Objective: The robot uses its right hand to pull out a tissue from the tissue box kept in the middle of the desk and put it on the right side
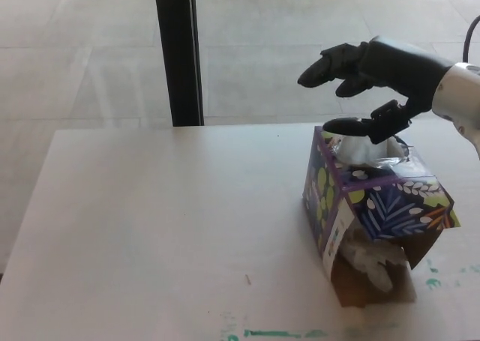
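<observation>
Right hand (379, 75) positioned above tissue box (375, 206), right of centre frame.
Fingers (330, 62) are spread apart; nothing is held. Tissue (365, 150) is seen at the box opening.

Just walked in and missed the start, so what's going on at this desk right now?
A humanoid robot's black right hand hovers over the purple cardboard tissue box with a leaf pattern, which stands toward the right of the white desk. Its fingers are spread apart and hold nothing. White tissue pokes out of the box's top, just under the hand, and more shows through the box's torn-open front. No tissue lies on the desk yet.
</observation>
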Robot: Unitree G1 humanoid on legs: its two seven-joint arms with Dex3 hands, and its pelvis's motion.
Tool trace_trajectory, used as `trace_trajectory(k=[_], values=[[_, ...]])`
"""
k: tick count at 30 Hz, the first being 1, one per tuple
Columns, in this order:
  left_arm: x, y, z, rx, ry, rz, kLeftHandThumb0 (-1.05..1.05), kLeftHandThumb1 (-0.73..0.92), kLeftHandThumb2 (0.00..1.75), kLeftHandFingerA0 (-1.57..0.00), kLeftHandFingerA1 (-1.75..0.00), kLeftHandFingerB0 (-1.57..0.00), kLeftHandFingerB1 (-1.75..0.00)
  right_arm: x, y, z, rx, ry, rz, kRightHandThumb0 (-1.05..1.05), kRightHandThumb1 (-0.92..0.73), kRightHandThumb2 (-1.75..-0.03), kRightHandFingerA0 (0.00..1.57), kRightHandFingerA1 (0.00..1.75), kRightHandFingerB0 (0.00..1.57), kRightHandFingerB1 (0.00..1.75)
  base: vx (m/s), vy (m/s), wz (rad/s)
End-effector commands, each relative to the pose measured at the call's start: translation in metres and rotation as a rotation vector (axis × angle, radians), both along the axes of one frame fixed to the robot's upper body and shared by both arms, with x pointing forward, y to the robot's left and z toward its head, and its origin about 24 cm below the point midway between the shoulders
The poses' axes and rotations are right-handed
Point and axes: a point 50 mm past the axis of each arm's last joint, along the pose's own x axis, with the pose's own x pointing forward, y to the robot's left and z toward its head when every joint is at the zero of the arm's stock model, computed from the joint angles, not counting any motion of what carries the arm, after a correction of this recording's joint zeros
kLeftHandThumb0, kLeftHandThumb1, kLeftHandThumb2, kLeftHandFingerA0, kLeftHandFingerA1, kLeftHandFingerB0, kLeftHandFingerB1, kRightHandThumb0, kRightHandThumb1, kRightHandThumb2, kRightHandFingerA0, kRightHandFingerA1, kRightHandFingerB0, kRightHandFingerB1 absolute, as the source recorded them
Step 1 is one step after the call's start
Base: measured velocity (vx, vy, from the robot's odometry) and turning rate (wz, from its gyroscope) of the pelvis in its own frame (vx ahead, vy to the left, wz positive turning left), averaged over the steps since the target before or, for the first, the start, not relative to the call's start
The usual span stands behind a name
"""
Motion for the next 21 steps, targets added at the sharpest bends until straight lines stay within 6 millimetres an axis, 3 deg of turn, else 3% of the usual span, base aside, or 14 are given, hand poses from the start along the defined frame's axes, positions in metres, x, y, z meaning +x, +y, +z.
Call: trace_trajectory(k=[1, 4, 8, 11, 12, 13, 15, 19, 21], values=[[0.000, 0.003, 0.004, 0.011, -0.008, -0.025, -1.05, 0.87, 0.88, -0.87, -1.19, -0.54, -1.02, 0.004, -0.006, -0.005, -0.168, -0.016, 0.025, -0.64, -0.69, -0.61, 0.34, 0.49, 0.42, 0.37, 0.00, 0.000, 0.00], [0.000, 0.002, 0.003, 0.003, -0.018, -0.010, -1.05, 0.87, 0.84, -0.84, -1.19, -0.55, -1.03, 0.007, -0.009, -0.009, -0.290, -0.012, 0.010, -0.65, -0.70, -0.61, 0.26, 0.41, 0.41, 0.35, 0.00, 0.000, 0.00], [0.000, 0.004, 0.005, 0.019, -0.010, -0.026, -1.05, 0.89, 0.86, -0.77, -1.20, -0.53, -1.01, 0.012, -0.017, -0.012, -0.379, -0.044, -0.016, -0.66, -0.66, -0.63, 0.33, 0.53, 0.45, 0.38, 0.00, 0.000, 0.00], [0.000, 0.004, 0.005, 0.027, -0.006, -0.027, -1.05, 0.90, 0.83, -0.77, -1.19, -0.53, -1.00, 0.015, -0.023, -0.016, -0.395, -0.039, -0.032, -0.65, -0.69, -0.61, 0.35, 0.50, 0.46, 0.37, 0.00, 0.000, 0.00], [-0.001, 0.004, 0.005, 0.025, -0.005, -0.028, -1.05, 0.91, 0.85, -0.76, -1.19, -0.52, -1.00, 0.015, -0.025, -0.018, -0.407, -0.048, -0.034, -0.66, -0.55, -0.97, 0.27, 0.57, 0.43, 0.55, 0.00, 0.000, 0.00], [-0.002, 0.004, 0.005, 0.024, -0.003, -0.026, -1.05, 0.88, 0.84, -0.71, -1.19, -0.49, -1.01, 0.016, -0.026, -0.019, -0.406, -0.044, -0.037, -0.72, -0.62, -0.68, 0.32, 0.52, 0.45, 0.41, 0.00, 0.000, 0.00], [-0.002, 0.004, 0.005, 0.016, -0.006, -0.012, -1.05, 0.88, 0.83, -0.76, -1.19, -0.53, -1.01, 0.016, -0.028, -0.024, -0.423, -0.050, -0.035, -0.68, -0.71, -0.62, 0.34, 0.53, 0.46, 0.37, 0.00, 0.000, 0.00], [-0.002, 0.003, 0.004, 0.013, -0.014, -0.019, -1.05, 0.90, 0.83, -0.75, -1.18, -0.52, -0.99, 0.016, -0.027, -0.026, -0.444, -0.062, -0.017, -0.72, -0.64, -0.68, 0.32, 0.53, 0.44, 0.40, 0.00, 0.000, 0.00], [-0.003, 0.004, 0.005, 0.018, -0.015, -0.015, -1.05, 0.92, 0.84, -0.77, -1.18, -0.53, -1.00, 0.017, -0.023, -0.025, -0.450, -0.068, -0.009, -0.68, -0.73, -0.62, 0.34, 0.46, 0.45, 0.37, 0.00, 0.000, 0.00]])
